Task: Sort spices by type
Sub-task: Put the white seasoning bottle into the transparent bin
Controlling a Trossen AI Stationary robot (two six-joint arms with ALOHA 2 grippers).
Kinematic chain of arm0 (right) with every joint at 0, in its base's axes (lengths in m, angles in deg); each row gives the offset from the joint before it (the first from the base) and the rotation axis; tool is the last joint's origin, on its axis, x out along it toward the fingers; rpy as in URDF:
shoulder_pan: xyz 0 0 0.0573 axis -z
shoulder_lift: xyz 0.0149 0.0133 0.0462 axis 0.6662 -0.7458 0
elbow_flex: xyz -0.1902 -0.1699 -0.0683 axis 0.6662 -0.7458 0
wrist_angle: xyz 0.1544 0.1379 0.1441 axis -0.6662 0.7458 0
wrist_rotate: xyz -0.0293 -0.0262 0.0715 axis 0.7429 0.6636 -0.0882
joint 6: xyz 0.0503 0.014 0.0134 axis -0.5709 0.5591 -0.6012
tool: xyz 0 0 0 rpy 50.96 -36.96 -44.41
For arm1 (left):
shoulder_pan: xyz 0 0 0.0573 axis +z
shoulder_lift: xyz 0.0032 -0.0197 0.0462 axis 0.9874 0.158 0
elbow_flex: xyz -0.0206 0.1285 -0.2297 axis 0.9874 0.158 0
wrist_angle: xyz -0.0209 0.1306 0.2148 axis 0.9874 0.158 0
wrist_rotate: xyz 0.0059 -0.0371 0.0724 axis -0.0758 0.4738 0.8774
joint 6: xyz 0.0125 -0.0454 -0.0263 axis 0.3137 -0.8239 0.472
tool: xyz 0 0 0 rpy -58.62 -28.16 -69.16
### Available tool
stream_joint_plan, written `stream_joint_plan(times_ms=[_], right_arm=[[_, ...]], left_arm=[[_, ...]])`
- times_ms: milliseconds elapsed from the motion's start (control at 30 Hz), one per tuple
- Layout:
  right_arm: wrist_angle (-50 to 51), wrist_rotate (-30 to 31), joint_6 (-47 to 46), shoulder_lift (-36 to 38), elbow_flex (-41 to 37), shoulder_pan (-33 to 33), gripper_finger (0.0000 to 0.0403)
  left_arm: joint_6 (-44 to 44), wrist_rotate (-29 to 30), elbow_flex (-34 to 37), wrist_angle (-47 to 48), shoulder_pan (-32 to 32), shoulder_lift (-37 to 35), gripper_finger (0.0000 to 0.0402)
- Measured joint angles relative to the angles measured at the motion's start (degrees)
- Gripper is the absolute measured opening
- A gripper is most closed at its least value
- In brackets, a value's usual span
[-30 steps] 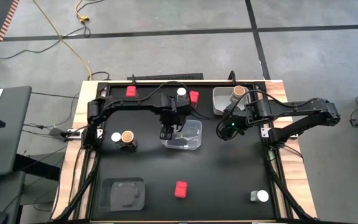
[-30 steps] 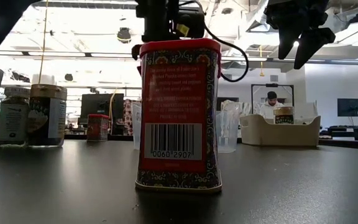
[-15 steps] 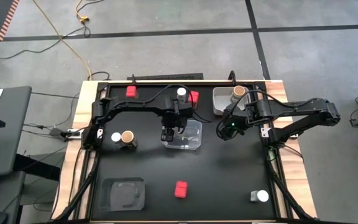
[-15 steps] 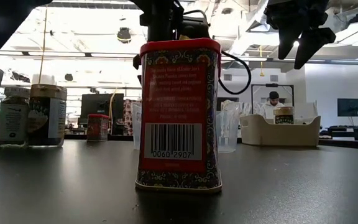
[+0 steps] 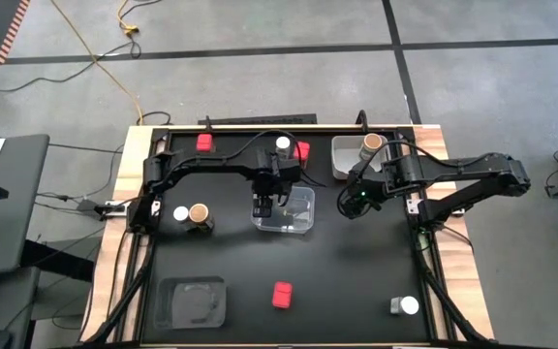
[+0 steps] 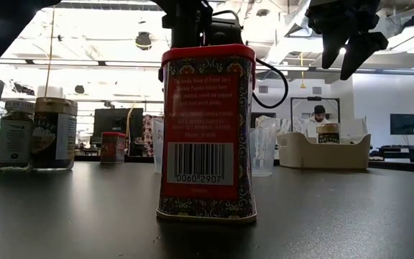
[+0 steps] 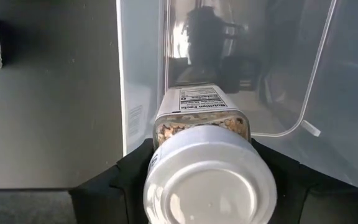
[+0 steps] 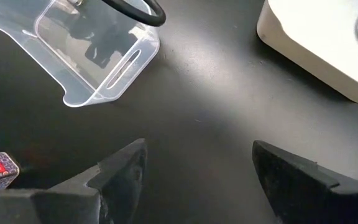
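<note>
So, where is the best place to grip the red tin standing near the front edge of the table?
Probably from above, closing on the two broad flat faces of the red tin just under its lid: it stands upright and alone, with open table around it.

A lidded jar (image 7: pixel 209 162) hangs over the clear tray (image 5: pixel 299 215), mid-table.

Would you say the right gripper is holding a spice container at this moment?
No, the right gripper is open and empty above bare table.
</note>
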Motion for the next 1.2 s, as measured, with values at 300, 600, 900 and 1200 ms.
stream_joint_plan(times_ms=[300, 600, 900, 1200], right_arm=[[0.01, 0.0, 0.23, 0.0, 0.0, 0.0, 0.0317], [0.01, 0.0, 0.28, 0.0, 0.0, -0.01, 0.0317], [-0.01, 0.0, 0.17, 0.0, 0.0, -0.01, 0.0317], [-0.03, 0.0, 0.13, 0.0, 0.0, 0.01, 0.0317]], left_arm=[[0.42, -0.04, 0.0, -0.04, 0.0, 0.0, 0.0218], [1.3, -0.97, -0.02, -0.28, -0.07, 0.0, 0.0218], [1.62, -1.53, -0.02, -1.34, -0.07, 0.0, 0.0225], [1.58, -1.37, -0.07, -1.86, -0.07, 0.0, 0.0279]])
